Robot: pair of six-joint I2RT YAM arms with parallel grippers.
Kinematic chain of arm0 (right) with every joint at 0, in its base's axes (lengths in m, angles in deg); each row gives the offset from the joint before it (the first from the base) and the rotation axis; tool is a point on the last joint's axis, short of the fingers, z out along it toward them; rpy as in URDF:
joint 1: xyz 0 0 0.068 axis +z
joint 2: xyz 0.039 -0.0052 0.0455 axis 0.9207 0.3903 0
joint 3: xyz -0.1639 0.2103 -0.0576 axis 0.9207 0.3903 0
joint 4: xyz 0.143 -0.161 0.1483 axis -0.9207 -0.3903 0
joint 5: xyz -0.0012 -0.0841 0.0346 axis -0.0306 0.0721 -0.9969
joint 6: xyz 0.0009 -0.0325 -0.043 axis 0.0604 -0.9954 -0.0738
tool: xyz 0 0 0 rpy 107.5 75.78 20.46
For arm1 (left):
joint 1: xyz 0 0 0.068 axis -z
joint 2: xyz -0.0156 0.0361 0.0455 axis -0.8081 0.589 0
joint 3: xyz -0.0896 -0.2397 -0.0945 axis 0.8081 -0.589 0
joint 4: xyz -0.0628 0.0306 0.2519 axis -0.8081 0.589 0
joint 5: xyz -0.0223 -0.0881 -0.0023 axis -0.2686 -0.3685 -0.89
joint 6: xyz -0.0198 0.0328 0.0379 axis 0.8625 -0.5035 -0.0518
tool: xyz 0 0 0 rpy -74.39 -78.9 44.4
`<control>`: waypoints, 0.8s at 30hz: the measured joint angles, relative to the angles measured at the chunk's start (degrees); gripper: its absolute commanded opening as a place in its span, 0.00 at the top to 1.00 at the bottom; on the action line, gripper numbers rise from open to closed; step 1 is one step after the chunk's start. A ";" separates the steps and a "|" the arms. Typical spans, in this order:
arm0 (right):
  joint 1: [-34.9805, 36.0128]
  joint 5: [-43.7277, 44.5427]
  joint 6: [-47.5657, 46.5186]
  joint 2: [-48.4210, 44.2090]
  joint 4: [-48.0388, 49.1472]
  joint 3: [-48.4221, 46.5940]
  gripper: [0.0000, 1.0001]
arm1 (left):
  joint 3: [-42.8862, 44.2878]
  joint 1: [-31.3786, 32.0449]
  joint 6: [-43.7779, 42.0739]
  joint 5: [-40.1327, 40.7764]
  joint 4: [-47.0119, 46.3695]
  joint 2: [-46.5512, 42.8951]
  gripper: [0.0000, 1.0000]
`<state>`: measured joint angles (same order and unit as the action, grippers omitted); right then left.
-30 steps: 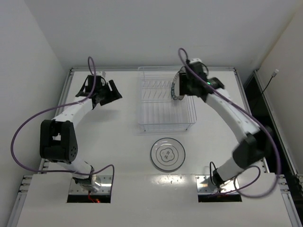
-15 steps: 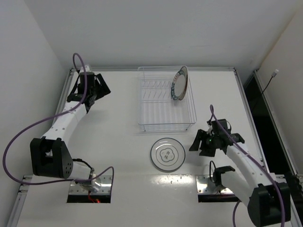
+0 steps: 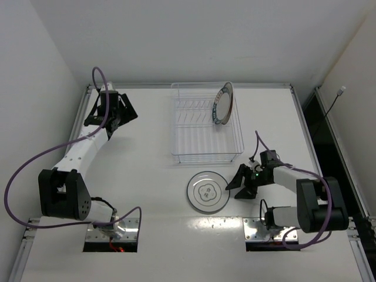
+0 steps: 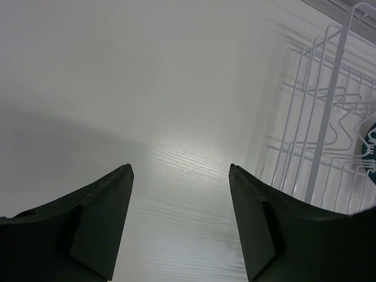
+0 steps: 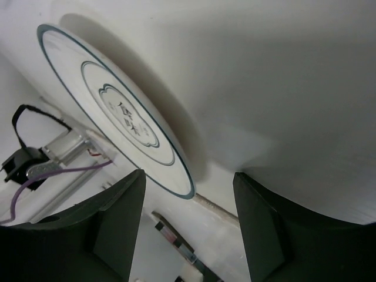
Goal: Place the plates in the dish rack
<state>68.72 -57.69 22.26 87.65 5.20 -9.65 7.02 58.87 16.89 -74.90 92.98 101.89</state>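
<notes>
The dish rack (image 3: 207,154) is a white wire basket at the back middle of the table. A plate with a dark blue patterned rim (image 3: 223,103) stands upright in its right end, with no gripper on it. A white plate with a dark flower outline (image 3: 208,191) lies flat on the table in front of the rack. My right gripper (image 3: 234,189) is low, just right of this plate, and open. In the right wrist view the plate (image 5: 111,108) has its near rim reaching in between the open fingers (image 5: 188,174), untouched. My left gripper (image 3: 122,120) hangs open at the back left, holding nothing.
In the left wrist view the open left gripper (image 4: 179,167) looks over bare white table, with the rack's wires (image 4: 329,117) to its right. White walls close the table at the back and left. A dark gap runs along the table's right edge (image 3: 311,117).
My right arm has left the blue-rimmed plate standing in the rack and swung down beside the flower plate. My left arm pulled back toward the back left corner.
</notes>
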 measured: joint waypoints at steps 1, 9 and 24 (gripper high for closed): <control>0.22 -0.92 -0.02 0.70 0.76 -0.02 0.42 | 0.00 0.00 0.00 -0.04 0.07 0.00 0.37; 3.58 -5.88 -0.72 8.59 5.62 -1.92 0.59 | 0.76 0.00 -0.44 -0.22 0.70 0.48 0.37; 7.45 -2.95 -4.92 5.07 -0.66 -5.16 1.00 | 0.76 0.00 -0.81 0.42 1.20 0.50 0.37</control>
<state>76.17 -60.64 17.34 92.72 4.54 -14.81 7.79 58.87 16.08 -74.48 94.18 102.40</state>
